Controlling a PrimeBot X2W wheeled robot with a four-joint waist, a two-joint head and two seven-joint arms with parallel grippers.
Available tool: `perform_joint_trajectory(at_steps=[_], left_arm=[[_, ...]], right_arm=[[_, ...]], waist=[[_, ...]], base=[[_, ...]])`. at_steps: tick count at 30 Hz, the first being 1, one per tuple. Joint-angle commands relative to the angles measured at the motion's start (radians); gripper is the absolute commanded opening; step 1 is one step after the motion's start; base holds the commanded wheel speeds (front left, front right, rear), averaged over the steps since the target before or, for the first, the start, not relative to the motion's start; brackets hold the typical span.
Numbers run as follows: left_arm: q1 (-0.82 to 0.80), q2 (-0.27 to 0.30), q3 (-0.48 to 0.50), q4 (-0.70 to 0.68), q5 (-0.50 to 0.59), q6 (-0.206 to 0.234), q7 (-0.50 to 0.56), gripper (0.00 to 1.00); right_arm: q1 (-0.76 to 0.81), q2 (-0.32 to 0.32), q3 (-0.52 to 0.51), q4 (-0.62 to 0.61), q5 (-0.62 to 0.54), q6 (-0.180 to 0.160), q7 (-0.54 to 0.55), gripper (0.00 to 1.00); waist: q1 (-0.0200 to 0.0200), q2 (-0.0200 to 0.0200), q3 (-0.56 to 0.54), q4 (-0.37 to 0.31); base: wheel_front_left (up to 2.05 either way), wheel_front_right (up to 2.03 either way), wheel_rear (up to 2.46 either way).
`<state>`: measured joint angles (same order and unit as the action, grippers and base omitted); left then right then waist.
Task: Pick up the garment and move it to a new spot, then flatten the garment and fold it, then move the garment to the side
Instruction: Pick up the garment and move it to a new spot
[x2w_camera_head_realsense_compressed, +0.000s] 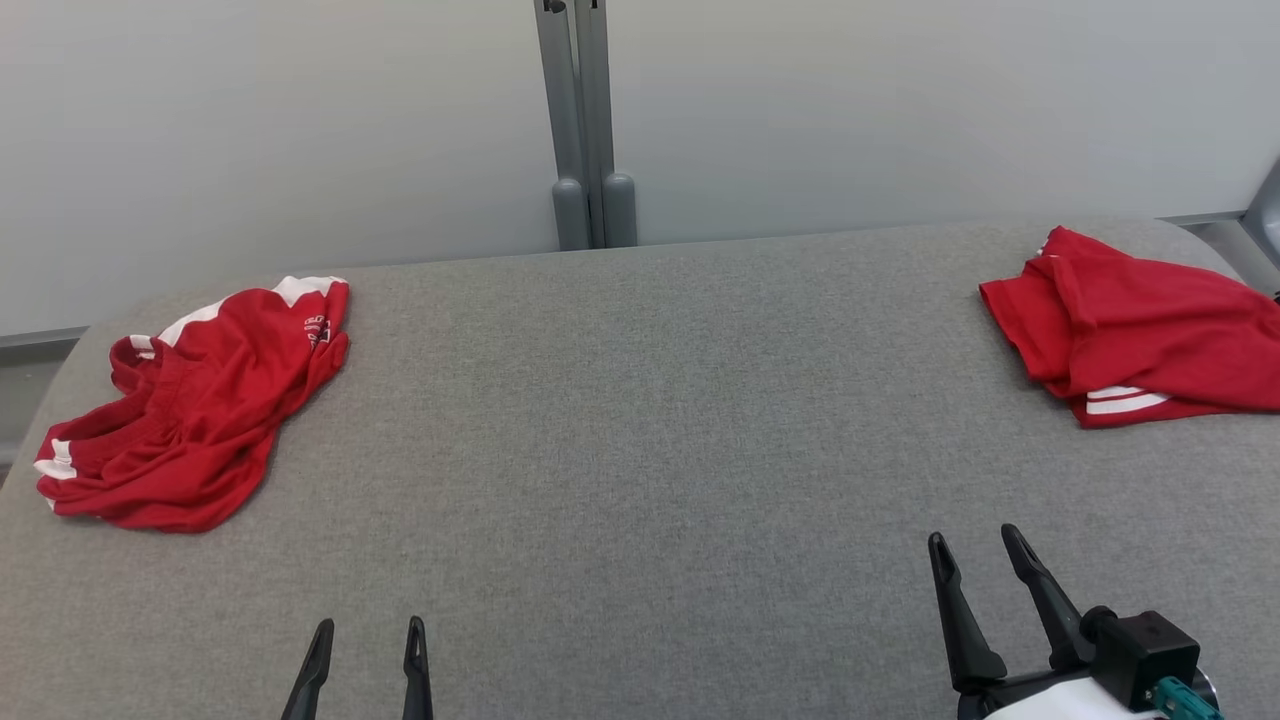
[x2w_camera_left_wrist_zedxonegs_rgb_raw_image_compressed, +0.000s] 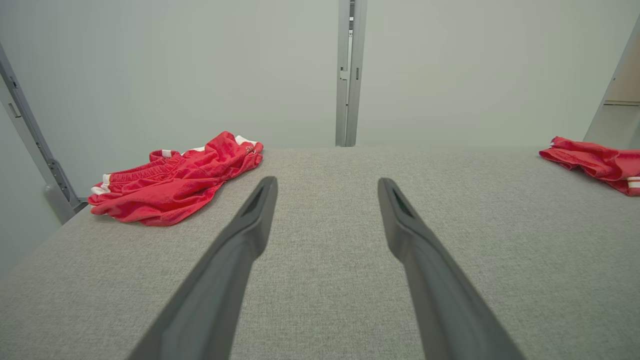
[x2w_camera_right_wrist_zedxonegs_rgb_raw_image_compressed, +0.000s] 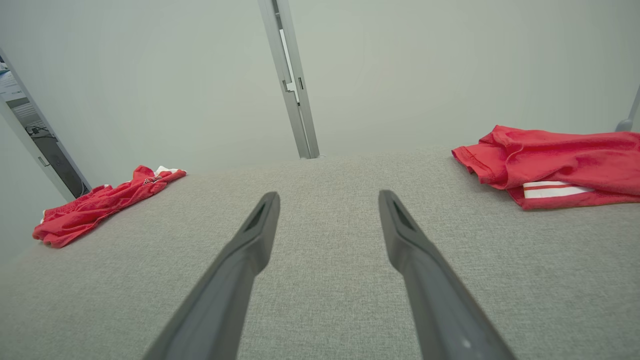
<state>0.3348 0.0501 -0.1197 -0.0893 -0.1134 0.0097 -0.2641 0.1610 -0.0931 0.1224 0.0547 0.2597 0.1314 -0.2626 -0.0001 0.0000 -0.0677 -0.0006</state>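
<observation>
Diagonally on grey table (x2w_camera_head_realsense_compressed: 640, 420), left red garment (x2w_camera_head_realsense_compressed: 195, 410), near-left to far-right; left claw (x2w_camera_head_realsense_compressed: 370, 624) and right claw (x2w_camera_head_realsense_compressed: 972, 535) wide, empty.

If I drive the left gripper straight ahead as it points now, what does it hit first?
Likely nothing on the table: the left gripper aims between the left garment and the right garment, toward the grey post behind the far edge. Depth unclear.
</observation>
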Motion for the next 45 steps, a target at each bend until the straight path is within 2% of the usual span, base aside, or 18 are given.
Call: perform_joint_trajectory(at_steps=[1,10,14,30,35,45], left_arm=[[0.005,0.001,0.001,0.004,0.003,-0.001,0.000,1.00],[-0.002,0.001,-0.007,0.015,0.004,-0.003,0.000,1.00],[-0.019,0.001,-0.012,0.021,0.012,-0.003,0.000,1.00],[-0.001,0.001,0.031,-0.025,-0.052,0.036,0.000,1.00],[0.008,0.001,0.047,-0.049,-0.034,0.047,0.000,1.00],[0.024,0.001,0.073,-0.068,-0.038,0.043,0.000,1.00]], right_arm=[[0.014,-0.002,-0.002,-0.003,-0.007,-0.002,-0.003,1.00],[0.022,0.002,0.002,0.003,0.021,-0.002,-0.003,1.00],[0.031,-0.003,0.006,0.001,0.024,-0.002,-0.003,1.00],[0.026,0.001,0.058,-0.021,-0.008,-0.002,-0.003,1.00],[0.031,0.005,0.061,-0.017,-0.004,-0.002,-0.003,1.00],[0.031,0.020,0.080,-0.007,0.005,-0.002,-0.003,1.00]], waist=[[0.0001,0.0000,-0.001,0.000],[0.0001,0.0000,-0.007,0.005],[0.0001,0.0000,-0.003,0.032],[0.0001,0.0000,0.008,0.286],[0.0001,0.0000,0.005,0.359],[0.0001,0.0000,-0.011,0.451]], base=[[0.00,0.00,0.00],[0.00,0.00,0.00],[0.00,0.00,0.00],[0.00,0.00,0.00],[0.00,0.00,0.00],[0.00,0.00,0.00]])
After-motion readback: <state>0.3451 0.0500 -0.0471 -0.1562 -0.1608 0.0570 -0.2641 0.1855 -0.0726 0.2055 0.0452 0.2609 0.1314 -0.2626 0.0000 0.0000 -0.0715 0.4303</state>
